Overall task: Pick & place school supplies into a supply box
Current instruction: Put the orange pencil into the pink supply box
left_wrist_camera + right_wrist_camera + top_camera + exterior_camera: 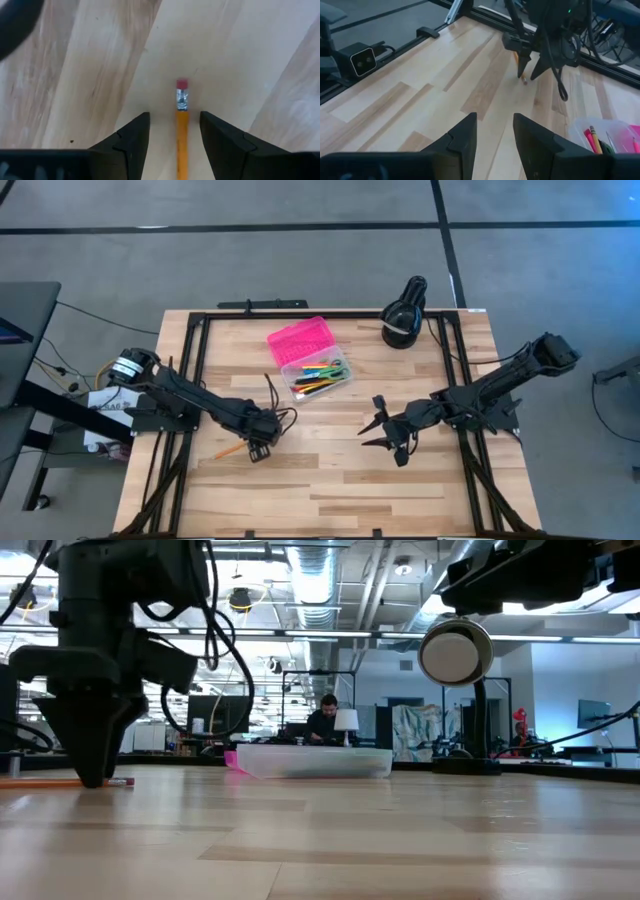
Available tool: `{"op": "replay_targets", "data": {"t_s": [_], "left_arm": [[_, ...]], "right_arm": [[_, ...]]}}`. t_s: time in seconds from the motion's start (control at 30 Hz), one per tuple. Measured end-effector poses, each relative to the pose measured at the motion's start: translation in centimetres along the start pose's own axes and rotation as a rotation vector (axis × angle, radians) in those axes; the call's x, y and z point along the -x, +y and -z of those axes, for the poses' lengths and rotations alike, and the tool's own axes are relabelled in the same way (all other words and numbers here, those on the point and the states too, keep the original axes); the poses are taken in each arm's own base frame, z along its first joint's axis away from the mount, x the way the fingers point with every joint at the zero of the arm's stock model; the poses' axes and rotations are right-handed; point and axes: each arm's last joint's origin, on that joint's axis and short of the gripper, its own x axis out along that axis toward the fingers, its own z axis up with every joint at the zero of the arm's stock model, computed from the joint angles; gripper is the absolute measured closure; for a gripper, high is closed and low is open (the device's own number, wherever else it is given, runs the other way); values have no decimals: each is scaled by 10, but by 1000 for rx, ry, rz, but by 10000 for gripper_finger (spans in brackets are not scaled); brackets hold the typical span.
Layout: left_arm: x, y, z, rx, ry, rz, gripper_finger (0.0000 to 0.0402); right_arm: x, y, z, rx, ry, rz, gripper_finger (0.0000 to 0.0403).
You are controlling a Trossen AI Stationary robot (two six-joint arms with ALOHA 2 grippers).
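The left pincer stood down at the worktop with its two dark fingers spread, one on each side of a yellow pencil. The pencil lay flat on the wood, its pink eraser pointing away from the wrist, and neither finger touched it. From above, the pencil lay at the left front part of the worktop, sticking out from under the left pincer.

The supply box sat open near the back middle, well apart from the pencil. Its hot pink lid was folded back and its clear base held several pens and markers in yellow, green, orange and pink.

The right pincer hung above the right half of the worktop with its fingers apart and nothing between them.

A black rounded object with a white band stood at the back right edge. In the room beyond the worktop a person sat behind the box.
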Motion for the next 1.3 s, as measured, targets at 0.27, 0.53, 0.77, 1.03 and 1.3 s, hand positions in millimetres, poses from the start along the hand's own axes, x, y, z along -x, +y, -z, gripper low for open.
{"op": "replay_targets", "data": {"t_s": [0.27,0.53,0.77,1.03,1.3], "left_arm": [[-10,5,11,20,16,-4,233],[-10,2,14,-54,21,-3,240],[-10,2,17,-9,56,-8,276],[-10,2,16,-2,47,-8,289],[-10,-3,18,-15,15,-12,289]], "right_arm": [[0,0,0,0,-2,0,280],[0,0,0,0,-2,-1,280],[0,0,0,0,-2,-1,280],[0,0,0,-8,-2,-1,281],[0,0,0,-8,-1,-1,281]]}}
